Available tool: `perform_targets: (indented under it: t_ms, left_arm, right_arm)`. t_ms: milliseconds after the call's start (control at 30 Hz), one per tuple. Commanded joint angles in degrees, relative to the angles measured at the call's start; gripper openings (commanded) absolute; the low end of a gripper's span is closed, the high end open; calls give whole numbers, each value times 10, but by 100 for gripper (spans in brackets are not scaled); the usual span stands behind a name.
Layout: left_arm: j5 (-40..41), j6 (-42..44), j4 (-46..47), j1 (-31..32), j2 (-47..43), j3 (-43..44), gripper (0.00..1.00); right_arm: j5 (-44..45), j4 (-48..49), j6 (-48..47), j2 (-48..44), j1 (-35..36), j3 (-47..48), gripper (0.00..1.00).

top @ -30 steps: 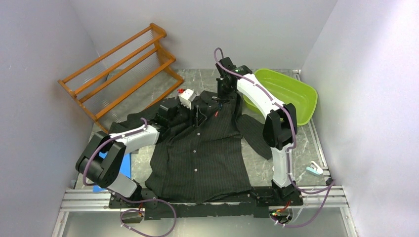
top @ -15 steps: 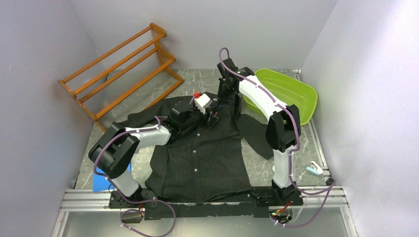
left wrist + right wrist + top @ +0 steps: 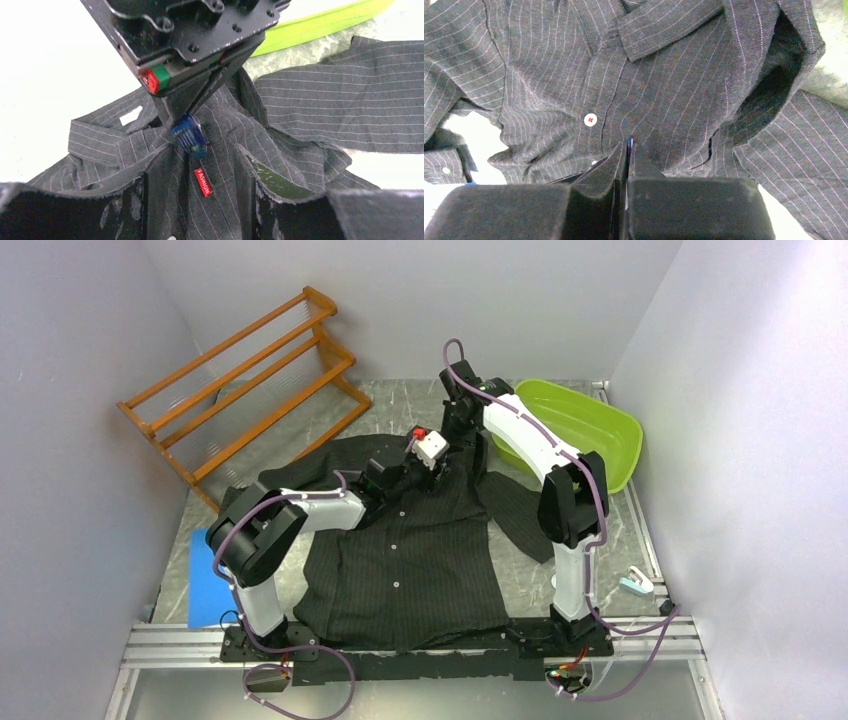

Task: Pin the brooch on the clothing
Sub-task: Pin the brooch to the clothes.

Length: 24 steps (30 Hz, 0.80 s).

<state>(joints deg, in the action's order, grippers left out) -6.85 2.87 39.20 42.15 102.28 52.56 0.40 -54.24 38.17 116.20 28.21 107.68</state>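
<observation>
- Right fingers (image 3: 195,97) are pinched shut on the blue brooch (image 3: 190,136), centre frame, above the chest of the shirt (image 3: 325,105).
- Left fingers (image 3: 290,200), half-open and holding nothing, straddle the brooch's red end; close on it, then let go with the right.

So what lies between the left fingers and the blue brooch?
Left wrist view: only air; the red FASHION label is part of the brooch.
</observation>
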Motion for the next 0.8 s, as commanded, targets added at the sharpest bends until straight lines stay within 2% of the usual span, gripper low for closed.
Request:
perform_targets:
  t_ms: [0, 167, 367, 500, 533, 667, 767]
  left_arm:
    - [38, 18, 22, 4, 2, 26, 51]
    - [49, 25, 12, 5, 3, 32, 44]
    - [68, 36, -7, 6, 12, 45, 30]
    - [68, 41, -19, 5, 11, 52, 6]
    - [68, 40, -21, 6, 9, 52, 3]
    - [68, 34, -19, 5, 2, 45, 3]
    - [68, 28, -22, 6, -8, 40, 2]
  right_arm:
    - [2, 17, 6, -38, -3, -1, 0]
    - [1, 15, 5, -35, -3, 2, 0]
    - [-16, 20, -1, -37, -3, 1, 0]
    - [-19, 21, -2, -37, -3, -1, 0]
    - [-20, 22, -1, -38, -3, -1, 0]
    - [-23, 22, -3, -36, -4, -1, 0]
    - [-23, 21, -8, -36, -6, -1, 5]
